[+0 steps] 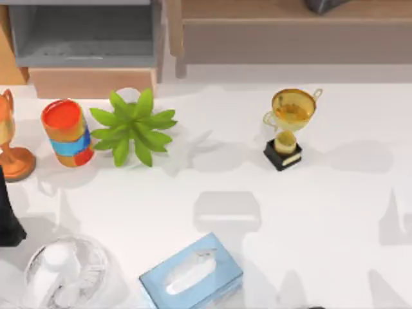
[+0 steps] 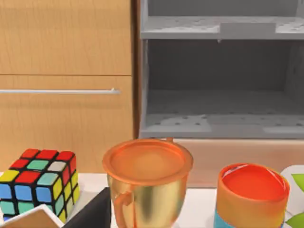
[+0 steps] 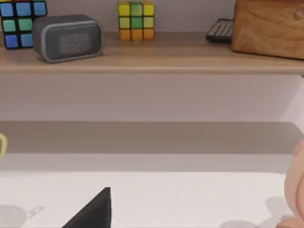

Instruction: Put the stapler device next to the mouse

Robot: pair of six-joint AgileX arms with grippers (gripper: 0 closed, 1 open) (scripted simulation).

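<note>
No blue bar-shaped stapler and no mouse can be made out on the white table (image 1: 335, 212), so the task is judged to be at its very start — nothing is gripped, nothing is placed, and where the stapler lies cannot be told from these views.

From above, the table is seen to carry a pale blue tissue box (image 1: 191, 273) with white tissue at its slot at the near edge, a gold trophy cup on a black base (image 1: 288, 125) towards the right, a green leafy plant (image 1: 133, 127) left of centre, and an orange cup banded in blue and yellow (image 1: 67, 132) just beside the plant. A clear glass bowl (image 1: 64, 273) sits at the near left, and an orange-rimmed gold goblet (image 1: 11, 145) stands at the far left edge.

In the left wrist view the same goblet (image 2: 147, 183) and banded cup (image 2: 252, 194) are faced, with a multicoloured puzzle cube (image 2: 38, 185) and an open grey shelf unit (image 2: 221, 128) behind. The right wrist view takes in a wooden shelf (image 3: 142, 59) bearing a grey speaker (image 3: 69, 38) and a yellow-green puzzle cube (image 3: 136, 20).

Whether either gripper is parted or closed cannot be told. Everything is still left: the stapler is to be found, grasped, carried and set down beside the mouse
</note>
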